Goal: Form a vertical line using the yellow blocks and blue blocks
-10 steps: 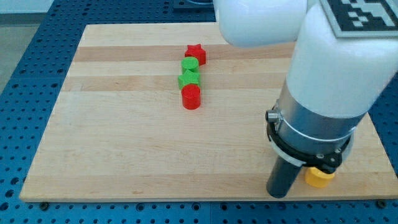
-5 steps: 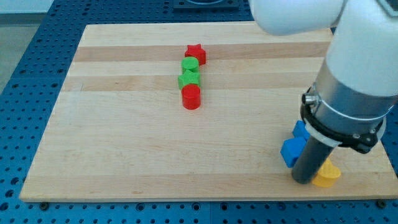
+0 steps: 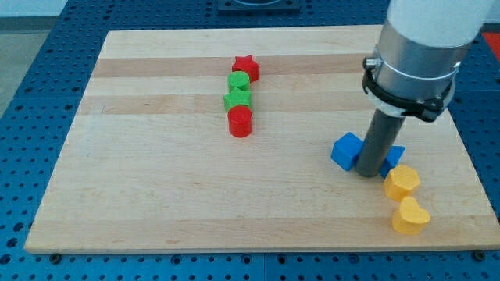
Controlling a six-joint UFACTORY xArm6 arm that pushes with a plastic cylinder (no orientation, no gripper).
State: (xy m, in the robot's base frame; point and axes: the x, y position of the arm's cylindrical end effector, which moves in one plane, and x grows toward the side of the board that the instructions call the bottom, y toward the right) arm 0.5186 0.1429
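My tip (image 3: 369, 175) rests on the board at the view's lower right. A blue cube (image 3: 345, 151) touches the rod's left side. A second blue block (image 3: 395, 154) peeks out behind the rod on its right, mostly hidden. A yellow block (image 3: 402, 182), roughly round, lies just right of and below the tip. A yellow heart-shaped block (image 3: 410, 216) lies below it, near the board's bottom edge.
A column of four blocks stands at the board's upper middle: a red star (image 3: 246, 67), a green block (image 3: 239, 82), a green star-like block (image 3: 237, 99) and a red cylinder (image 3: 241, 121). The wooden board (image 3: 156, 172) lies on a blue perforated table.
The arm has moved up the view and slightly left. The blue cube has slid up and left with it. Both yellow blocks, hidden or partly hidden before, now show.
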